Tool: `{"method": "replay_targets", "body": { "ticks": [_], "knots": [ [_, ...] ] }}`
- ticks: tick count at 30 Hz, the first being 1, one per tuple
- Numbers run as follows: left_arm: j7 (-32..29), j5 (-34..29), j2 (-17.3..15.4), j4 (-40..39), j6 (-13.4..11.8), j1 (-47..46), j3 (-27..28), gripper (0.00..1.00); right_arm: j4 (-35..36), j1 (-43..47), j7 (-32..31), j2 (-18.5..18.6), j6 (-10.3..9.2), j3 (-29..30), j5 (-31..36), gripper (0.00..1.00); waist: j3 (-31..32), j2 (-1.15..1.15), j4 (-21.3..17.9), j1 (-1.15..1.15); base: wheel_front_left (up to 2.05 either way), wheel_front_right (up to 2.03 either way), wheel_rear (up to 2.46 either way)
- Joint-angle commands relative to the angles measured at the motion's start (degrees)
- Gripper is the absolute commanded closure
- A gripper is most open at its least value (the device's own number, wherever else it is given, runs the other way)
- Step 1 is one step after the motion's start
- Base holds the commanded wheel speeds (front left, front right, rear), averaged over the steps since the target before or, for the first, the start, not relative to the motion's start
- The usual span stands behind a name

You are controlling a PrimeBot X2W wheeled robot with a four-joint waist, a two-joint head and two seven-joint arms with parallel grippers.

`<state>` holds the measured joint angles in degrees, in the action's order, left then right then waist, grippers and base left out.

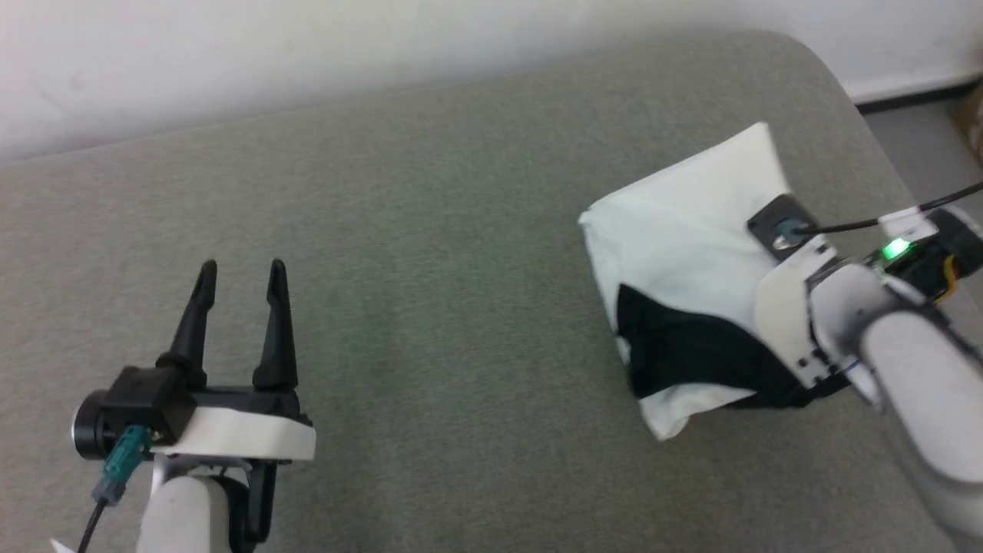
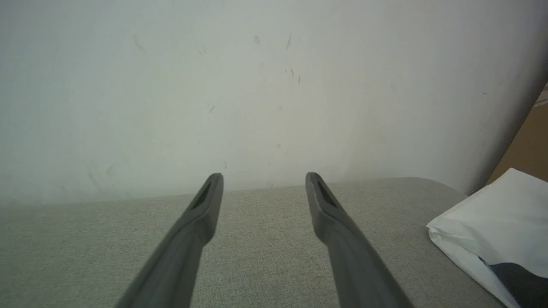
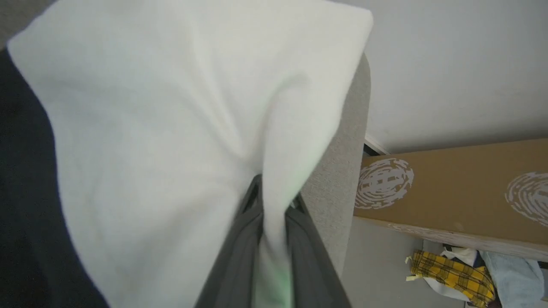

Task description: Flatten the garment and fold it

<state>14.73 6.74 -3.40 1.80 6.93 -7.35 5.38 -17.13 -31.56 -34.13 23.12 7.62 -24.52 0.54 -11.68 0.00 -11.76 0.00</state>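
Note:
The garment (image 1: pixel 683 246) is a folded white bundle with a black sleeve panel, lying at the right end of the grey table (image 1: pixel 430 253). Its white cloth (image 3: pixel 171 128) bunches into a ridge between the two dark fingers of my right gripper (image 3: pixel 274 205), which is shut on it. From the head view the right wrist (image 1: pixel 814 292) sits over the bundle's right edge and hides the fingers. My left gripper (image 1: pixel 242 269) stands open over bare table at the lower left, far from the shirt. In the left wrist view its fingertips (image 2: pixel 263 179) are apart, and a corner of the garment (image 2: pixel 501 231) lies to the right.
A pale wall (image 1: pixel 307 54) runs behind the table. Past the table's rounded right end stand a brown cardboard box (image 3: pixel 454 188) and a heap of cloth with a yellow plaid piece (image 3: pixel 449 271) on the floor. A black cable (image 1: pixel 883 219) trails from the right wrist.

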Motion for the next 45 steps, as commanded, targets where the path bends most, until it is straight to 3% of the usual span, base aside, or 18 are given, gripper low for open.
{"method": "replay_targets", "body": {
  "ticks": [1, 10, 22, 29, 30, 32, 37, 45],
  "knots": [
    [0.27, -0.46, -0.43, -0.35, -0.29, -1.02, 0.01, 0.0, -0.42, -1.4, 0.61, 0.72, -0.13, 0.11, 0.31, 1.0, -4.11, 0.0, -4.04, 0.0, 0.0, 0.0, 0.0],
    [0.19, -1.3, -2.94, -1.27, -0.11, -5.24, -0.96, 0.0, -9.95, -9.95, 8.84, 5.61, -0.13, 3.19, 3.56, 1.0, -10.88, 0.0, -5.87, 0.0, 0.0, 0.0, 0.0],
    [-0.58, -0.7, -5.14, -1.07, -0.01, -7.34, -1.83, 0.0, -22.54, -15.81, 17.52, 6.02, -0.13, 14.17, 10.57, 1.0, -14.19, 0.0, -2.56, 0.0, 0.0, 0.0, 0.0],
    [-0.42, -0.35, -5.18, -0.1, -0.17, -6.74, -2.29, 0.0, -26.02, -15.23, 19.71, 3.78, -0.13, 20.37, 14.58, 1.0, -12.7, 0.0, -1.39, 0.0, 0.0, 0.0, 0.0],
    [-0.38, -0.27, -5.14, 0.18, -0.19, -6.56, -2.35, 0.0, -26.33, -14.81, 19.93, 3.41, -0.13, 20.96, 15.21, 0.71, -12.18, 0.0, -1.31, 0.0, 0.0, 0.0, 0.0],
    [-0.29, -0.18, -4.91, 0.69, -0.34, -6.09, -2.52, 0.0, -26.78, -13.96, 19.94, 2.71, -0.13, 22.78, 16.22, 0.0, -10.93, 0.0, -1.19, 0.0, 0.0, 0.0, 0.0],
    [-0.01, 0.44, -4.05, 2.53, -0.37, -4.72, -3.13, 0.0, -28.76, -10.82, 19.63, 1.19, -0.13, 27.42, 17.14, 0.0, -6.18, 0.0, -0.54, 0.0, 0.0, 0.0, 0.0],
    [0.23, 1.49, -2.32, 5.46, -0.65, -0.44, -4.03, 0.0, -25.47, -3.73, 27.61, -3.22, -0.13, 33.94, 11.04, 0.0, 3.31, 0.0, 1.83, 0.0, 0.0, 0.0, 0.0]
  ]
}}
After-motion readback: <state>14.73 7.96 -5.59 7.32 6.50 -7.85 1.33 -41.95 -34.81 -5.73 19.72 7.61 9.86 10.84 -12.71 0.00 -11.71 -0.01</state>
